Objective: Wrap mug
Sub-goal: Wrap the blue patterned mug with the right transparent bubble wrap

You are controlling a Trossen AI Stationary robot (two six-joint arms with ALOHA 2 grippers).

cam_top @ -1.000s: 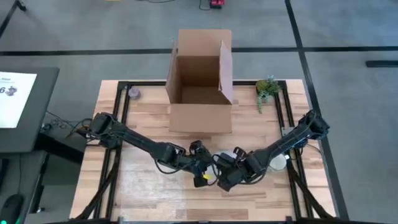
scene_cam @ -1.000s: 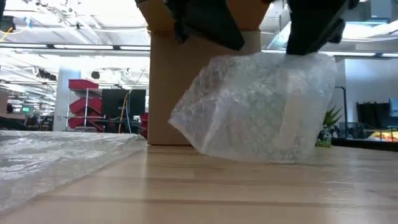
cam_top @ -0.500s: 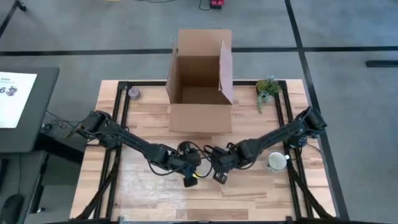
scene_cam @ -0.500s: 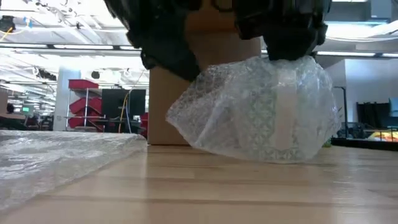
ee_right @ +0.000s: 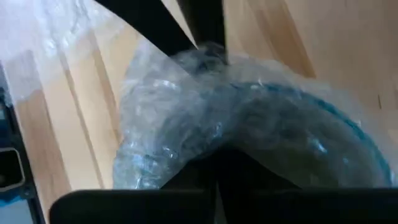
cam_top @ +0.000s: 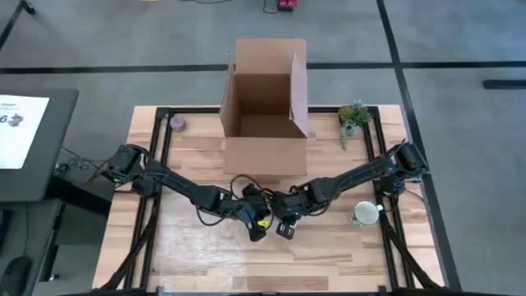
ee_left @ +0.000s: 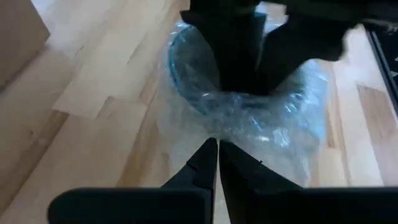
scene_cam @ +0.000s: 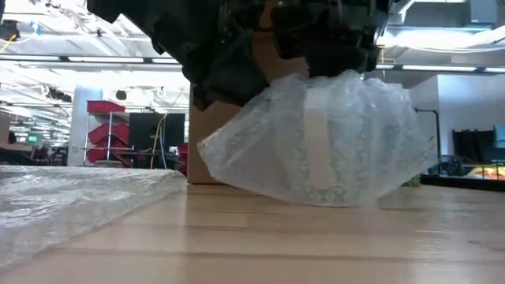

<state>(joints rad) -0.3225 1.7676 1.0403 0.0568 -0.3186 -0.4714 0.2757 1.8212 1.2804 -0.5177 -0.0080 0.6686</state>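
The mug shows only as a blue rim (ee_left: 186, 81) inside a bundle of clear bubble wrap (scene_cam: 316, 142). The bundle stands in the middle of the table, its underside on the wood as far as the low view shows. My left gripper (cam_top: 260, 224) comes in from the table's left and is shut on the wrap. My right gripper (cam_top: 284, 225) comes in from the right and is also shut on it. The two grippers meet above the bundle. My left gripper pinches gathered bubble wrap at the bundle's top (ee_left: 231, 132) between its two fingers, coming down on it at a slant from the left. How many layers, I cannot tell. The bundle sits below the fingers. My right gripper pinches bunched wrap at the top of the bundle (ee_right: 186, 152), opposite the left gripper, slanting down from the right. Its own fingers hide the place of contact. The wrap bulges out to both sides below the fingers (scene_cam: 339, 47).
An open cardboard box (cam_top: 263, 107) stands at the table's far middle. A white mug (cam_top: 364, 214) sits near the right edge and a small plant (cam_top: 353, 115) at the far right. A loose sheet of bubble wrap (scene_cam: 63, 205) lies near the low camera.
Both grippers have gone slightly toward the table's left edge, staying shut on the wrap. The bundle has moved left with them and turned about: a pale band on it has gone from its right side to its middle.
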